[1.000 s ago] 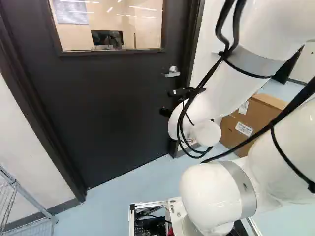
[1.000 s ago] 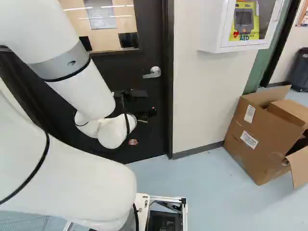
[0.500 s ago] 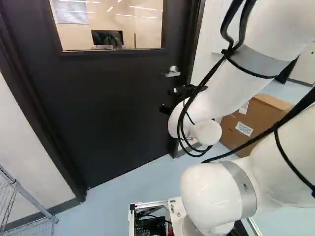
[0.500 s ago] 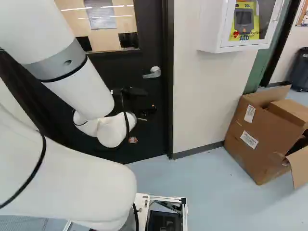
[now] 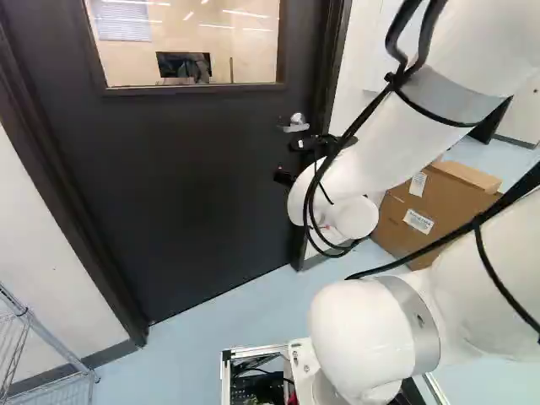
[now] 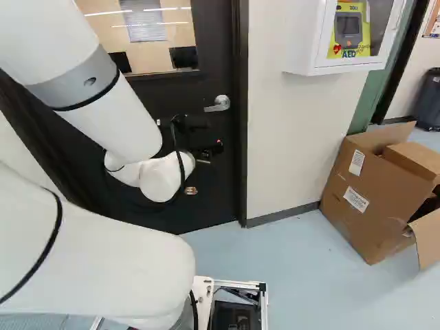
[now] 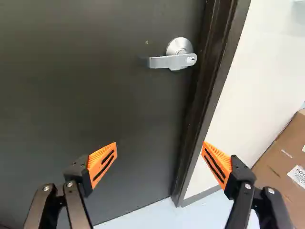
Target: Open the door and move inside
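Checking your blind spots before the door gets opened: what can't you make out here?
- Latch: wrist view, hidden by the door frame.
- Door top: left base view, cut off.
- Box interior: right base view, mostly hidden by its walls.
- Wire rack: left base view, cut off.

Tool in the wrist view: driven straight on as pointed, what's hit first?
Probably the door, below the lever handle; the open tool might clip the door frame. Depth unclear.

The glossy white arm (image 5: 363,337) has grey bands (image 5: 451,94) and black cables (image 5: 506,197); its black tool (image 6: 213,135) has orange pads (image 7: 97,158) and screws (image 7: 70,184).
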